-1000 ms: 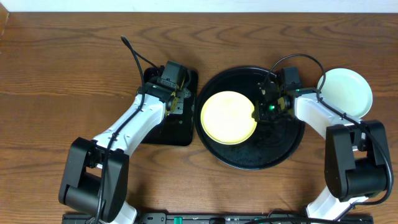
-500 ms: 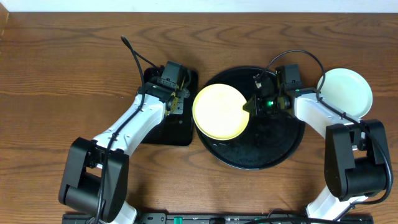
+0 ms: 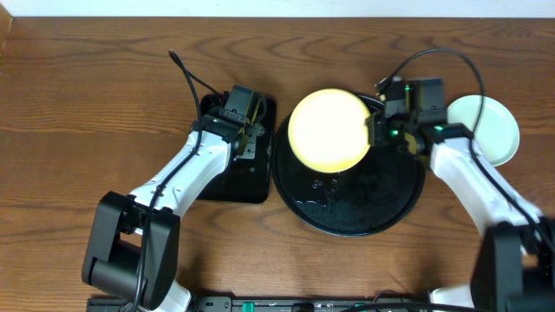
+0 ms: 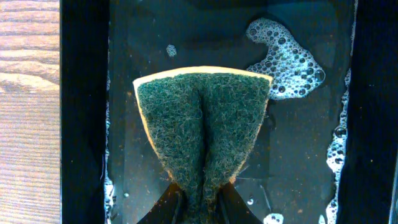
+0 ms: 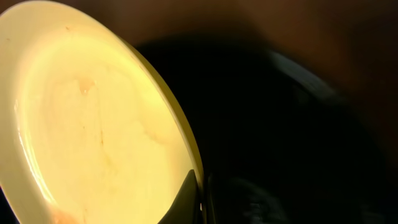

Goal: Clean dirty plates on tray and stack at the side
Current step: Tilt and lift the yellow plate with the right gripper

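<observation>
Yellow plate (image 3: pixel 329 130) in right gripper (image 3: pixel 375 132) over tray (image 3: pixel 347 217)

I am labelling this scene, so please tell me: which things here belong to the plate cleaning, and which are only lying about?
Belong to the job:
yellow plate, held over the round tray
pale plate, set aside at the right
sponge
rectangular tray with suds

Only lying about:
black cable at the upper left

Blurred tray (image 5: pixel 292 130) behind edge-cropped yellow plate (image 5: pixel 93 124)
</observation>
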You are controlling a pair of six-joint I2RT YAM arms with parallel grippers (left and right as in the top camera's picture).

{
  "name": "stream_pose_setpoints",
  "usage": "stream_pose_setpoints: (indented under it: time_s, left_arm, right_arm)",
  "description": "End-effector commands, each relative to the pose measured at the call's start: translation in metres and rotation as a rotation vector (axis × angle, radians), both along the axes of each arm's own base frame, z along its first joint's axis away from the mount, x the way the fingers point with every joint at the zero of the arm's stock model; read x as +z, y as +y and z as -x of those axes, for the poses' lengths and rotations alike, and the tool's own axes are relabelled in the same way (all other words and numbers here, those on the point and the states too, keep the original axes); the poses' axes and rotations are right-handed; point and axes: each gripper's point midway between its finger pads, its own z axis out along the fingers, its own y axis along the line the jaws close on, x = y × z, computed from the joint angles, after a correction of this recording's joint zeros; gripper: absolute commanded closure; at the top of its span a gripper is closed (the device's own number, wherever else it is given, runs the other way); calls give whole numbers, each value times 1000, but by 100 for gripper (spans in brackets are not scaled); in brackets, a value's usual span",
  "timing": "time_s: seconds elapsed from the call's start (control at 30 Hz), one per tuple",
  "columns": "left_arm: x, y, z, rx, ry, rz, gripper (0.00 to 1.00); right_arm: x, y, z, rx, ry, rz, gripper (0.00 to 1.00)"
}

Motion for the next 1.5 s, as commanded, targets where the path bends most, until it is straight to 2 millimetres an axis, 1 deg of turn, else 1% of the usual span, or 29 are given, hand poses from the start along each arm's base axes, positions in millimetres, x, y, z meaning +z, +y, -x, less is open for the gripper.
stream_pose_setpoints:
  time_s: [0.0, 0.07, 0.13, 0.23, 0.4, 0.5, 0.67, 0.73, 0.93, 1.2, 1.33, 1.4, 1.47]
  left_arm:
    - [-1, 5, 0, 2, 3, -16, 85]
    - [-1, 5, 0, 2, 3, -16, 85]
    - [-1, 5, 0, 2, 2, -16, 85]
    - [-1, 5, 0, 2, 2, -16, 85]
    - [-1, 5, 0, 2, 3, -16, 85]
    - [-1, 5, 0, 2, 3, -16, 85]
    - [-1, 5, 0, 2, 2, -16, 85]
    - [-1, 5, 0, 2, 2, -16, 85]
    - [-1, 5, 0, 2, 2, -16, 85]
    - [-1, 5, 0, 2, 2, -16, 85]
    - [-1, 5, 0, 2, 2, -16, 85]
    - [-1, 5, 0, 2, 2, -16, 85]
    - [-1, 5, 0, 2, 2, -16, 85]
  right_arm:
    - [28, -28, -4, -25, -119, 186, 99]
    - [40, -36, -3, -43, -161, 270, 99]
    - [48, -41, -1, -69, -183, 334, 99]
    - [60, -46, 4, -82, -217, 445, 99]
    - [72, -39, 10, -72, -265, 589, 99]
    - [74, -27, 16, -30, -279, 661, 99]
    - [88, -26, 22, -95, -326, 811, 99]
    - [92, -25, 24, -107, -340, 847, 99]
    - [102, -23, 28, -139, -372, 914, 99]
    - [105, -27, 29, -154, -377, 941, 99]
    - [105, -26, 28, -162, -377, 928, 99]
    - [105, -30, 28, -213, -375, 890, 99]
    - [103, -38, 27, -287, -364, 834, 99]
